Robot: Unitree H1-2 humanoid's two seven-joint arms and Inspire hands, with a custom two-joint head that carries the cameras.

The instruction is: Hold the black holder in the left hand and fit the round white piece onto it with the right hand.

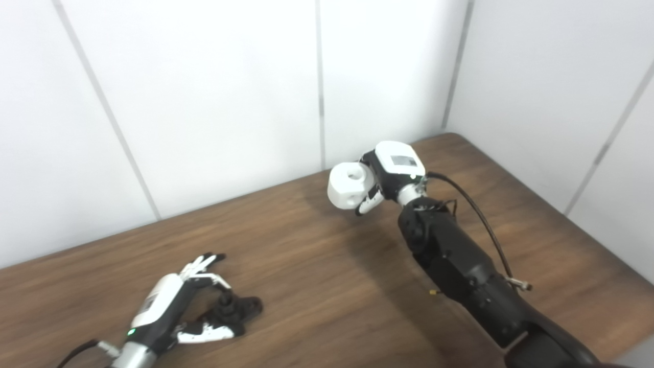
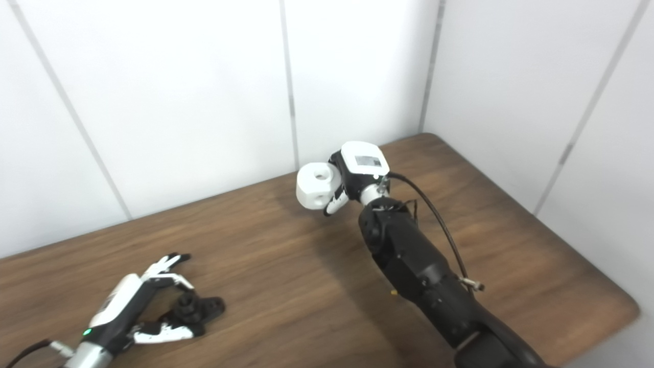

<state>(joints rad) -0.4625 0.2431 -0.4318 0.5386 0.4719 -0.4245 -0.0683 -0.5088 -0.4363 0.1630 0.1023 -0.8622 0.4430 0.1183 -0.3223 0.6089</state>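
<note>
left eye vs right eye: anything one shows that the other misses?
Only left eye: nothing notable; its frame cuts off the table's near right corner. Only right eye: that rounded corner of the table. Both: right hand raised, holding the round white piece; left hand low, fingers around the black holder on the table.

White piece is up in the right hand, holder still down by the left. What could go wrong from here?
The left hand looks only loosely around the black holder, which lies on the table; it could slip when lifted. The round white piece hangs far from it in the right hand, so its hole may arrive misaligned.
</note>
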